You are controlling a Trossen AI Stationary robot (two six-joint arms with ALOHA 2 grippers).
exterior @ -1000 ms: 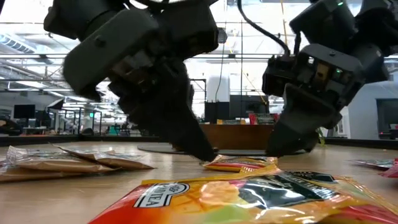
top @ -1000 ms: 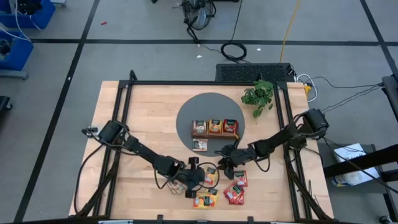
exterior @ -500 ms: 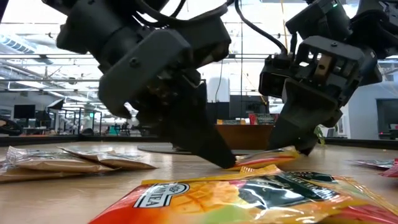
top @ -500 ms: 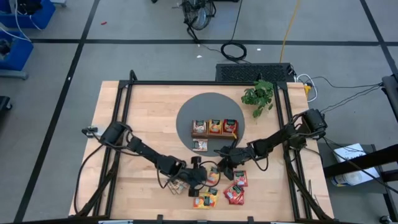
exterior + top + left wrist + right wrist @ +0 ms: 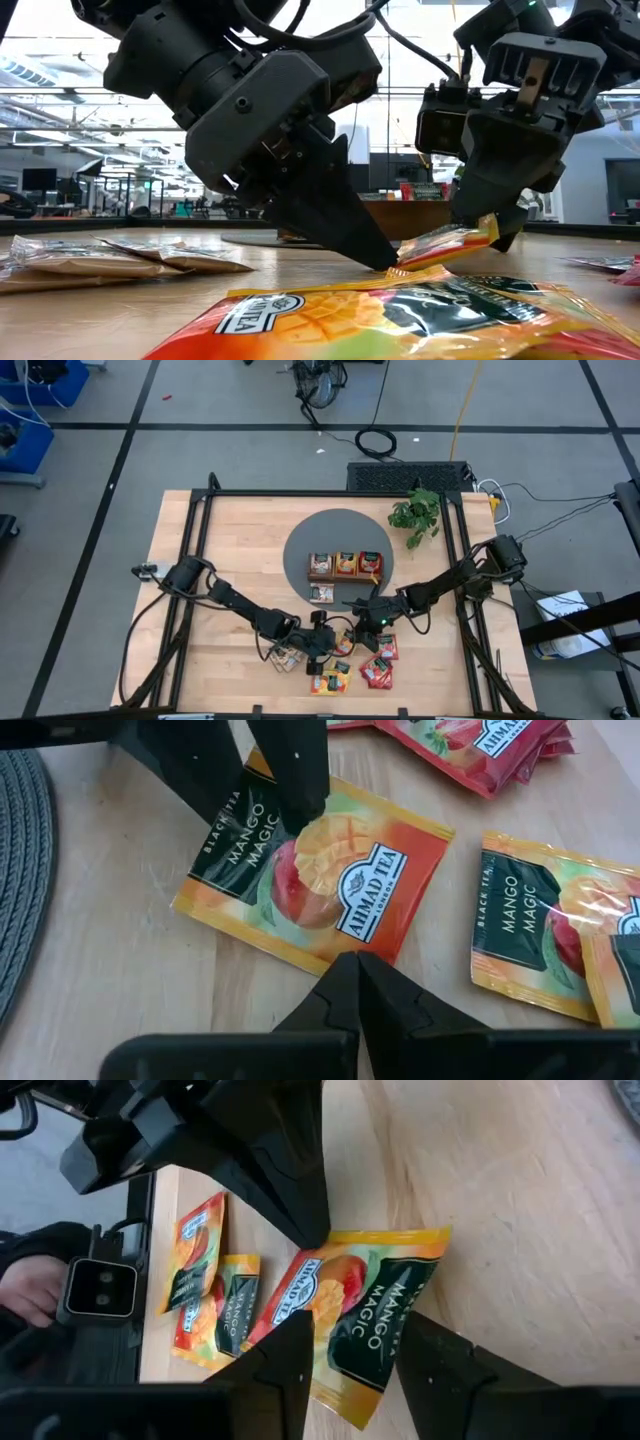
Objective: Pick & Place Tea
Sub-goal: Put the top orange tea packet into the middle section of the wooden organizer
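Orange mango sachet [image 5: 315,880] lies on table [image 5: 230,550] between both grippers, one edge lifted off wood in low view. Print reads "BLACK TEA", "MANGO MAGIC", "AHMAD TEA LONDON".

Right gripper [image 5: 490,225] closes around sachet's raised edge, fingers not yet pinched on it. Left gripper [image 5: 355,965] has fingers closed together, tips pressing table right at sachet's near edge, holding nothing.

High view count: tray [image 5: 345,574] with three filled compartments on grey mat [image 5: 300,545], one sachet just in front of tray. Two more mango sachets [image 5: 555,935] beside first, red ones [image 5: 490,745] beyond, beige ones [image 5: 110,258] off to side.
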